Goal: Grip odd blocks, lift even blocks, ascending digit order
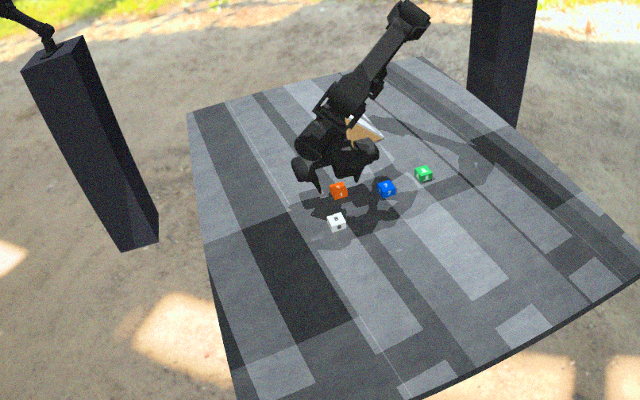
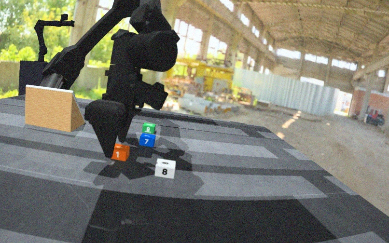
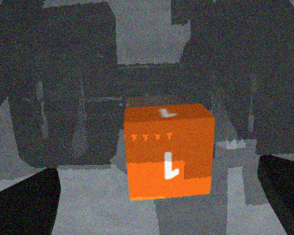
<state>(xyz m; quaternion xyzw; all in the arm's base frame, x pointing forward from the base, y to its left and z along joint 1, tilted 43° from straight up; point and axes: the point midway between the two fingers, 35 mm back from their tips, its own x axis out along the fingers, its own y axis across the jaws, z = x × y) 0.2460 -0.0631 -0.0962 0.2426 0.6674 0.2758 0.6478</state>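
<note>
gripper [image 3: 154, 210] spread wide, holding nothing, orange 1 block [image 3: 169, 151] between its fingers

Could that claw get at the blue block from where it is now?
Probably yes. The open claw straddles the orange block, holding nothing. The blue block sits close beside it, standing apart from the green and white blocks.

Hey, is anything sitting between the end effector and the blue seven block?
Nothing visible. The open end effector straddles the orange block, and no other block lies between it and the blue block. The white block and green block sit off that line.
</note>
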